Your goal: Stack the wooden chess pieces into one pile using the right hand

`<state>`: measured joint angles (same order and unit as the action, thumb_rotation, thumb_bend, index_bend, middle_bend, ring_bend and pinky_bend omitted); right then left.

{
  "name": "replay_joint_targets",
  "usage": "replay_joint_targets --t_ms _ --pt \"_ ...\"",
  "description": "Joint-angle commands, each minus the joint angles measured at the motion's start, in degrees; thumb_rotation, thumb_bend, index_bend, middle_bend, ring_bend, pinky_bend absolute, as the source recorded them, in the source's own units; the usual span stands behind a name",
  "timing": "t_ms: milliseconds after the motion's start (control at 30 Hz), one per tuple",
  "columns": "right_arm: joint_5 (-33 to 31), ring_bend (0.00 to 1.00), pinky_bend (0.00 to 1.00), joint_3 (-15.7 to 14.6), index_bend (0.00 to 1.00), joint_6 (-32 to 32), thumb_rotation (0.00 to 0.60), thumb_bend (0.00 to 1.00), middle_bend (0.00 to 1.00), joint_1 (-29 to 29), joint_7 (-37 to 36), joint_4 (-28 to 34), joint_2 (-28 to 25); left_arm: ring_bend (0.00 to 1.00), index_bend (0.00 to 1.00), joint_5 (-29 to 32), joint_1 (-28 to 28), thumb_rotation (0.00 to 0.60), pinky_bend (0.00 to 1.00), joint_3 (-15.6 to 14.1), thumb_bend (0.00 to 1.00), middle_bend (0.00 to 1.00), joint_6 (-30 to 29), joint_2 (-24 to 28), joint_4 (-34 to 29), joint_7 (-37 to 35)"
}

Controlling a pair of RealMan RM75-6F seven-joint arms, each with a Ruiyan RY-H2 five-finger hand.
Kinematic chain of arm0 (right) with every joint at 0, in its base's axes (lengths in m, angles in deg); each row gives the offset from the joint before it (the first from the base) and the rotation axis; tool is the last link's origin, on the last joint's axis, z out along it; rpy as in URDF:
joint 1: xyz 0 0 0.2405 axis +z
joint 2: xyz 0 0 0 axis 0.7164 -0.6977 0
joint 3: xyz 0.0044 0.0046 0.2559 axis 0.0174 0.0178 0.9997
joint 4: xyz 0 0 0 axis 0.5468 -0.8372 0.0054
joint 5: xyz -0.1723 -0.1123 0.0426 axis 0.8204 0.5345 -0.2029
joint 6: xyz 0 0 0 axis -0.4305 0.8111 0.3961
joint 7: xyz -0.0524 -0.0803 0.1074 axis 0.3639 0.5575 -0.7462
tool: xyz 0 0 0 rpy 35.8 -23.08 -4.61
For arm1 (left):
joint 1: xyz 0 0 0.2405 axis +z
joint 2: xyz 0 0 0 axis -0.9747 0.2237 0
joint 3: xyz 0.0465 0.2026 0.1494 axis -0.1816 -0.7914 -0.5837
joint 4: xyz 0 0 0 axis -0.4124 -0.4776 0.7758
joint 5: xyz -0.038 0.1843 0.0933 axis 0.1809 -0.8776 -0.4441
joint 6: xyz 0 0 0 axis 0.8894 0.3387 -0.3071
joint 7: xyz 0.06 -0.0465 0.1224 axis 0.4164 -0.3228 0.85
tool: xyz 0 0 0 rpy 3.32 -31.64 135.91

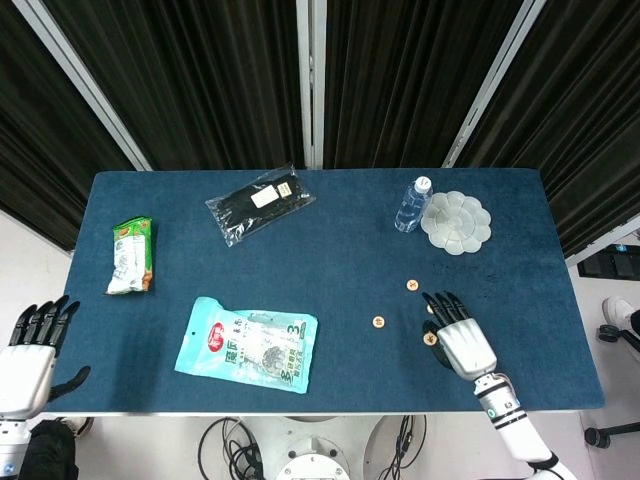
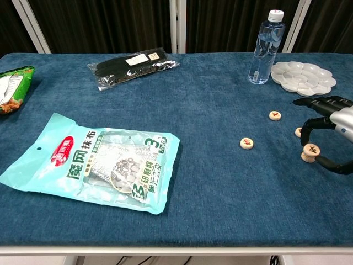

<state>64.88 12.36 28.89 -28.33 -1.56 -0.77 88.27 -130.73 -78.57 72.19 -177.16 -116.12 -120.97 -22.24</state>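
the right hand (image 2: 331, 130) arches over a two-high pile (image 2: 310, 152) of chess pieces on the desk (image 2: 209, 182), fingers curled but whether gripping i cannot tell; a careless lift could topple it, and three pieces (image 2: 246, 143) (image 2: 275, 115) lie apart.

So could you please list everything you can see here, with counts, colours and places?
table: one, blue.
water bottle: one, clear, far right.
palette: one, white, beside the bottle.
black packet: one, far centre-left.
snack packet: one, green, left edge.
cloth packet: one, teal, near left.
chess pieces: at least four, pale wood, near right; two under the right hand.
left hand: off the table's left corner.
right hand: arched over pieces.
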Motion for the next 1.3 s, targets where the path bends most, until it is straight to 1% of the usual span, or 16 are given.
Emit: replay_joint_targets --t_ms 33,833,1300 --pt "-0.4 0.00 0.00 0.2 0.50 -0.3 0.600 0.33 0.00 0.1 0.2 -0.2 -0.2 0.00 0.04 0.1 0.0 0.600 0.00 0.0 0.19 0.00 0.1 0.0 0.0 0.1" --pt "-3.3 0.00 0.00 0.5 0.50 -2.1 0.600 0.33 0.00 0.6 1.6 -2.1 1.3 0.00 0.04 0.6 -0.1 0.600 0.00 0.2 0.19 0.00 0.3 -0.1 0.4 -0.3" --pt "-3.8 0.00 0.00 0.4 0.48 -2.7 0.600 0.33 0.00 1.0 1.4 -1.6 1.1 0.00 0.04 0.3 -0.2 0.600 0.00 0.1 0.19 0.00 0.3 -0.1 0.4 -0.9"
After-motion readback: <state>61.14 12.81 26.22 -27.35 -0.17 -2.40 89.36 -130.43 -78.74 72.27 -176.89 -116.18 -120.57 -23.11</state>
